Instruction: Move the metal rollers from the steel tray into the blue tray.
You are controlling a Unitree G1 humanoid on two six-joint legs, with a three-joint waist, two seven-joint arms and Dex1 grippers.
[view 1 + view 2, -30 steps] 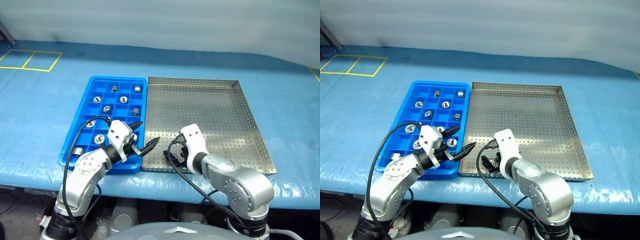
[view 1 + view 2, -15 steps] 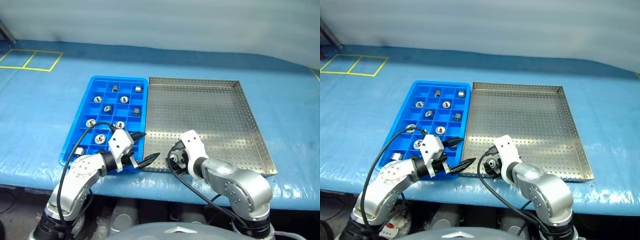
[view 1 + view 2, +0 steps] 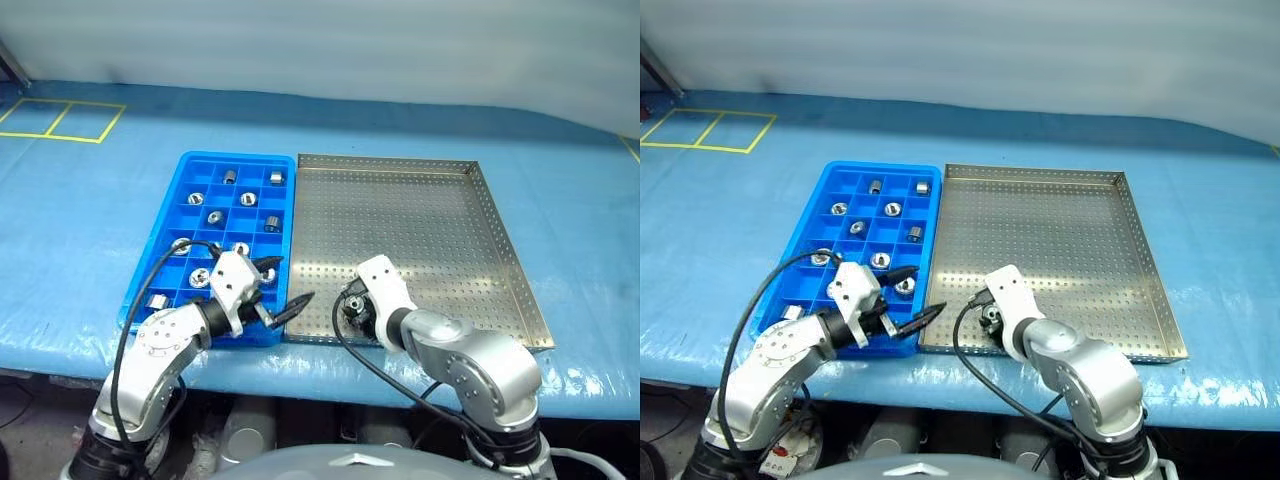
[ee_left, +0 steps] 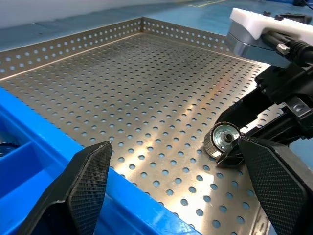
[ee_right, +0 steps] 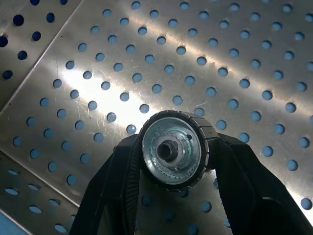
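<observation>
Now that the right gripper (image 5: 171, 161) has clamped shut on the last roller (image 5: 172, 150) low in the steel tray (image 3: 420, 220), it looks ready for the blue tray (image 3: 190, 180), while the left gripper (image 3: 285, 290) hangs wide open and empty.

- Two silver-grey, rounded metal-look arms; bulbous joint housings at elbow and shoulder.
- White blocky plastic wrist housing on the left arm (image 3: 233, 278); a matching white housing on the right arm (image 3: 382, 281).
- Left gripper (image 3: 278, 287): two black tapered fingers with pointed tips; the fingers' inner pads (image 4: 88, 181) carry a fine diamond-knurled texture.
- Right gripper (image 5: 172, 155): the same black fingers, matte, ribbed along the inner edge.
- Black cable (image 3: 145, 305) loops in a high arc from the left wrist back along the forearm.
- Second black cable (image 3: 352, 355) loops below the right wrist.
- Small silver fittings and black connectors sit on the right wrist block in the left wrist view.
</observation>
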